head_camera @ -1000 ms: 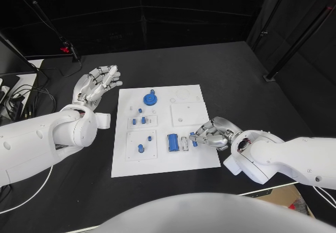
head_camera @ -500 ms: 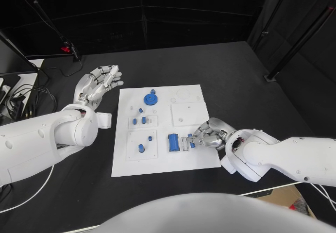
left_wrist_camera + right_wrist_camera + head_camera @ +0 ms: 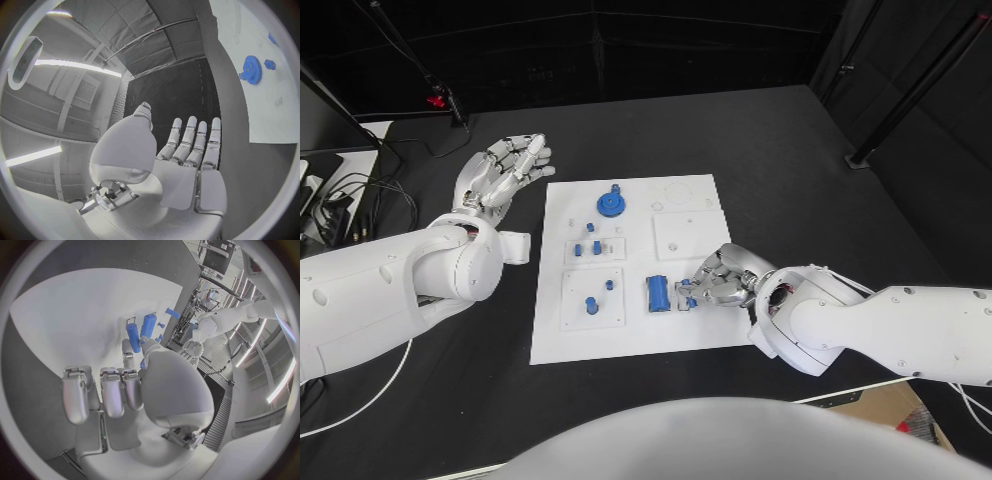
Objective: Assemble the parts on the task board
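The white task board (image 3: 632, 335) lies mid-table. It carries a blue gear (image 3: 610, 204) at its far end, small blue pegs (image 3: 590, 246), another peg (image 3: 590, 305) and a blue cylinder (image 3: 655, 292) lying on its side. My right hand (image 3: 721, 278) is over the board's near right part, just right of the cylinder. Its thumb and a finger pinch a small blue part (image 3: 688, 298); the right wrist view shows that part (image 3: 143, 363) at the fingertips, with blue cylinders (image 3: 133, 337) beyond. My left hand (image 3: 502, 172) hovers off the board's far left corner, fingers stretched and holding nothing (image 3: 181, 165).
The left wrist view shows the board's edge (image 3: 275, 110) with the gear (image 3: 251, 66). Cables and a stand (image 3: 437, 100) sit at the table's far left. A black pole (image 3: 855, 158) stands at the far right. Bare black tabletop surrounds the board.
My right hand has shifted a little to the left with the small blue part, closer to the cylinder. The left hand has stayed where it was.
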`<control>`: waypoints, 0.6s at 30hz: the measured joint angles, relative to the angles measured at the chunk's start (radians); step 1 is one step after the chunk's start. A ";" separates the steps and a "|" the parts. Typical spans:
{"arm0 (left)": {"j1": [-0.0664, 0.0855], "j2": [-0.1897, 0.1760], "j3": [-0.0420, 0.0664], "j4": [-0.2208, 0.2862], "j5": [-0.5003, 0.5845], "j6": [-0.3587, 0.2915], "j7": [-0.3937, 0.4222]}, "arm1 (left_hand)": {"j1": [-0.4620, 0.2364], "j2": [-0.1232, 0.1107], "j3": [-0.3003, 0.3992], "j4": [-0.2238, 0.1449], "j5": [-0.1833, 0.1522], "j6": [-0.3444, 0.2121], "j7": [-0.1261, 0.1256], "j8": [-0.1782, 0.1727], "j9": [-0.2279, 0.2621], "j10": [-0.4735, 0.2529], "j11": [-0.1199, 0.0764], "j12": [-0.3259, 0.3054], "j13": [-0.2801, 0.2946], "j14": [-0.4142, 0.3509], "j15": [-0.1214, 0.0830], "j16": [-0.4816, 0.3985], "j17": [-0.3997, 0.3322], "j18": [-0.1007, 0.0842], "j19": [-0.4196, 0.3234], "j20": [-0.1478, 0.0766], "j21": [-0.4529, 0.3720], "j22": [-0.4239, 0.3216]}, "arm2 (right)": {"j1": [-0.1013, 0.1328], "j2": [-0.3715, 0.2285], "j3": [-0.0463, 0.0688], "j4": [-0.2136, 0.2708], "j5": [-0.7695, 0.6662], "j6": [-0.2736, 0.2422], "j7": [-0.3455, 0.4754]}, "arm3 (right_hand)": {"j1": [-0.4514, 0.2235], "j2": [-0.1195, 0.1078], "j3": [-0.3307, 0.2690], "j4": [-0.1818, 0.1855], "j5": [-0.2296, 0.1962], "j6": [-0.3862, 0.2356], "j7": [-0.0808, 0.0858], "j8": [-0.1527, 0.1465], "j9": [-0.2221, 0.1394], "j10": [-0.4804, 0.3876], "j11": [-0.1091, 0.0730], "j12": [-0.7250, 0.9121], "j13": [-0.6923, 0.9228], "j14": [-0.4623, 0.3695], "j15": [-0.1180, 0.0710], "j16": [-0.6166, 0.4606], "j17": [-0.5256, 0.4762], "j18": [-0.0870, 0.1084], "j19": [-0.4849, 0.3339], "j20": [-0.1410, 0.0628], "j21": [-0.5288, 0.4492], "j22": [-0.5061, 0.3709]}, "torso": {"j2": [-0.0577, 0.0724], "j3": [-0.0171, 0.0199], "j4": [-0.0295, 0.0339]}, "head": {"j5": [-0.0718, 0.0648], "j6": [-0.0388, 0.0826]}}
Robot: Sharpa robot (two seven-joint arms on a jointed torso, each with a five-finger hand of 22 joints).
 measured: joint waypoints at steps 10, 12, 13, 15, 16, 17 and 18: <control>0.000 0.001 0.000 0.000 0.000 0.000 0.000 | 0.000 0.000 0.000 0.000 0.004 -0.004 -0.004 0.000 -0.001 0.000 0.000 0.000 0.000 0.000 0.000 0.000 -0.001 0.000 0.000 0.000 0.000 -0.001 | 0.000 0.018 0.001 -0.012 -0.004 0.021 -0.022 | -0.002 0.002 -0.015 0.010 0.000 0.009 -0.001 -0.006 0.002 0.000 0.000 0.000 0.000 0.000 0.000 0.000 0.000 0.000 0.000 0.000 0.000 0.000 | 0.000 0.0000 0.0003 | -0.002 0.000; 0.000 0.001 0.000 0.000 0.000 0.000 0.000 | 0.000 0.000 0.000 0.000 0.004 -0.004 -0.004 0.000 -0.001 0.000 0.000 0.000 0.000 0.000 0.000 0.000 -0.001 0.000 0.000 0.000 0.000 -0.001 | 0.001 0.020 0.002 -0.015 -0.004 0.025 -0.026 | -0.006 0.006 -0.018 0.013 0.000 0.012 -0.002 -0.012 0.004 0.000 0.000 0.000 0.000 0.000 0.000 0.000 0.000 0.000 0.000 0.000 0.000 0.000 | 0.000 0.0000 0.0003 | 0.001 0.000; 0.000 0.001 0.000 0.000 0.000 0.000 0.000 | 0.000 0.000 0.000 0.000 0.004 -0.004 -0.004 0.000 -0.001 0.000 0.000 0.000 0.000 0.000 0.000 0.000 -0.001 0.000 0.000 0.000 0.000 -0.001 | 0.002 0.021 0.002 -0.016 -0.004 0.027 -0.027 | -0.007 0.007 -0.019 0.013 0.000 0.012 -0.002 -0.014 0.003 0.000 0.000 0.000 0.000 0.000 0.000 0.000 0.000 0.000 0.000 0.000 0.000 0.000 | 0.000 0.0000 0.0003 | 0.001 0.000; 0.000 0.001 0.000 0.000 0.000 0.000 0.000 | 0.000 0.000 0.000 0.000 0.004 -0.004 -0.004 0.000 -0.001 0.000 0.000 0.000 0.000 0.000 0.000 0.000 -0.001 0.000 0.000 0.000 0.000 -0.001 | 0.003 0.023 0.003 -0.019 -0.004 0.030 -0.030 | -0.009 0.009 -0.021 0.015 0.000 0.012 -0.002 -0.014 0.002 0.000 0.000 0.000 0.000 0.000 0.000 0.000 0.000 0.000 0.004 -0.004 0.000 0.000 | 0.000 0.0000 0.0003 | 0.001 0.000; 0.000 0.001 0.000 0.000 0.000 0.001 0.000 | 0.000 0.000 0.000 0.000 0.004 -0.004 -0.004 0.000 -0.001 0.000 0.000 0.000 0.000 0.000 0.000 0.000 -0.001 0.000 0.000 0.000 0.000 -0.001 | 0.003 0.023 0.003 -0.021 -0.003 0.032 -0.031 | -0.009 0.009 -0.023 0.017 0.000 0.012 -0.002 -0.014 0.001 0.000 0.000 0.000 0.000 0.000 0.000 0.000 0.000 0.000 0.004 -0.004 0.000 0.000 | 0.000 0.0000 0.0003 | 0.001 0.000; 0.000 0.001 0.000 0.000 0.000 0.001 0.000 | 0.000 0.000 0.000 0.000 0.004 -0.004 -0.004 0.000 -0.001 0.000 0.000 0.000 0.000 0.000 0.000 0.000 -0.001 0.000 0.000 0.000 0.000 -0.001 | 0.003 0.024 0.002 -0.023 -0.003 0.034 -0.033 | -0.009 0.009 -0.025 0.020 0.000 0.012 -0.003 -0.020 -0.006 0.000 0.000 0.000 0.000 0.000 0.000 0.000 0.000 0.000 0.004 -0.004 0.000 0.000 | 0.000 0.0000 0.0003 | 0.001 0.000; 0.000 0.001 0.000 0.000 0.000 0.001 0.000 | 0.000 0.000 0.000 0.000 0.004 -0.004 -0.004 0.000 -0.001 0.000 0.000 0.000 0.000 0.000 0.000 0.000 -0.001 0.000 0.000 0.000 0.000 -0.001 | 0.002 0.025 0.001 -0.025 -0.003 0.037 -0.035 | -0.012 0.012 -0.027 0.022 0.000 0.013 -0.001 -0.021 -0.006 0.000 0.000 0.000 0.000 0.000 0.000 0.000 0.000 0.000 0.004 -0.004 0.000 0.000 | 0.000 -0.0001 0.0003 | 0.001 0.000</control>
